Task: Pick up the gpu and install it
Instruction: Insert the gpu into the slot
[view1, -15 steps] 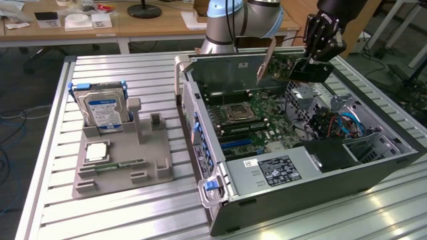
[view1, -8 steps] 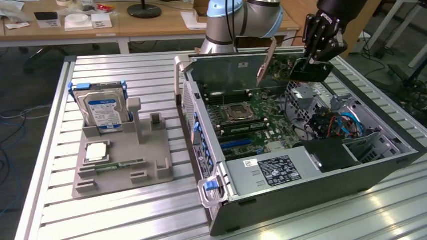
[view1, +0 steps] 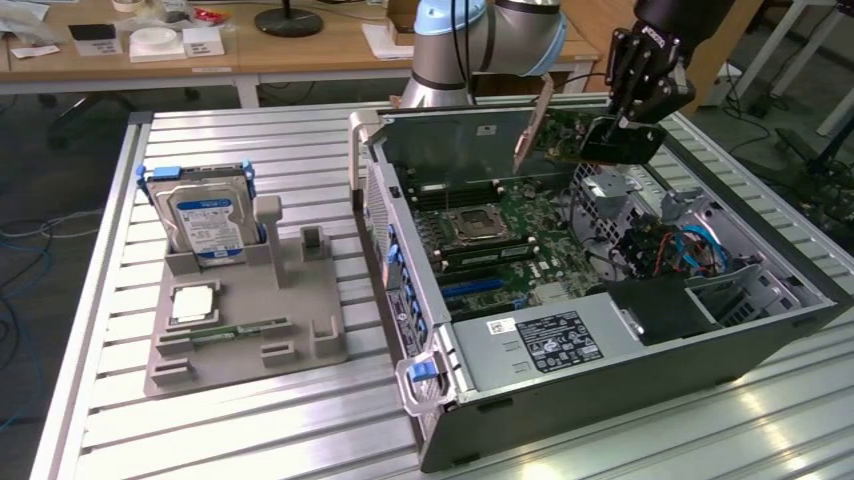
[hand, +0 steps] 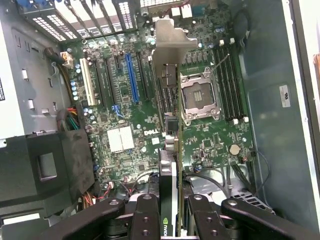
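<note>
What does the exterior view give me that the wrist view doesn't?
Exterior view: the hard drive standing in the gray holder beside the open case. Wrist view: the blue slot on the motherboard, close up. Both: the gpu gripped in the end effector, and the CPU socket.

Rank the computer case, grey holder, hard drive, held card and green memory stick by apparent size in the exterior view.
1. computer case
2. grey holder
3. hard drive and gpu: these look alike; the gpu is tilted and partly covered, so they are left unranked
4. memory stick
</note>
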